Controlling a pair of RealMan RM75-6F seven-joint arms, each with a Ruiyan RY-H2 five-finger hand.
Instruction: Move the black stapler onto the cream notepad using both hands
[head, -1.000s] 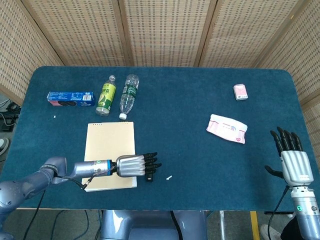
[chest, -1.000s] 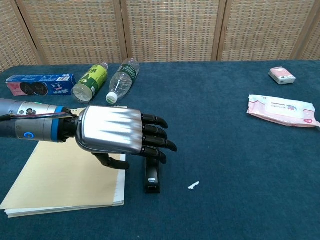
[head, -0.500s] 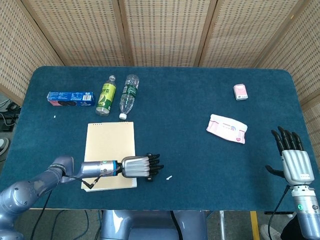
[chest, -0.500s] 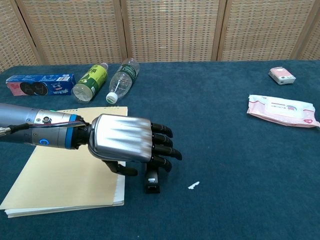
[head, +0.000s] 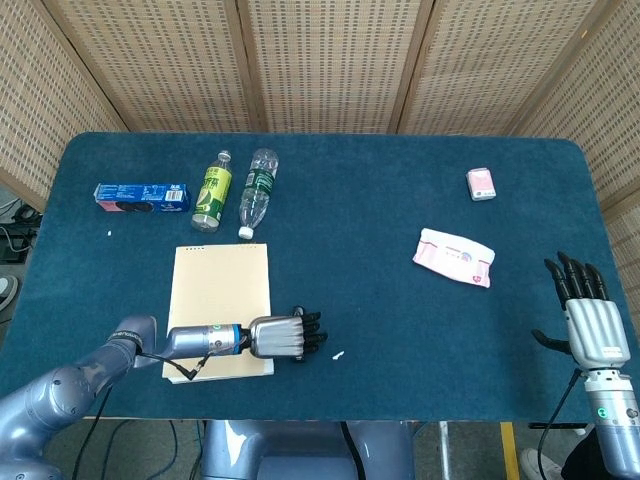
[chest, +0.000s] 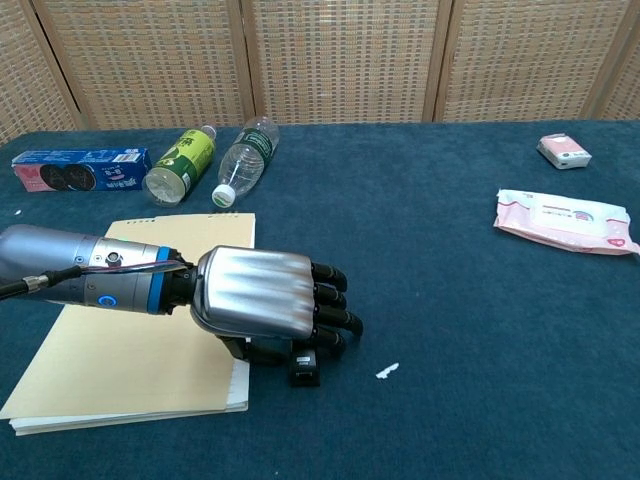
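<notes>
Glossy metal left hand (chest: 262, 300), matt blue cloth table (chest: 450, 300), paper notepad (chest: 130, 370).

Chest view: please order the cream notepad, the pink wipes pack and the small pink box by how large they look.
1. cream notepad, nearest the camera, partly under the left arm
2. pink wipes pack
3. small pink box, farthest back

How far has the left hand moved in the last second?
Yes, it has moved. In the chest view the left hand has come lower and nearer the camera along the notepad's right edge, now covering most of the stapler.
</notes>
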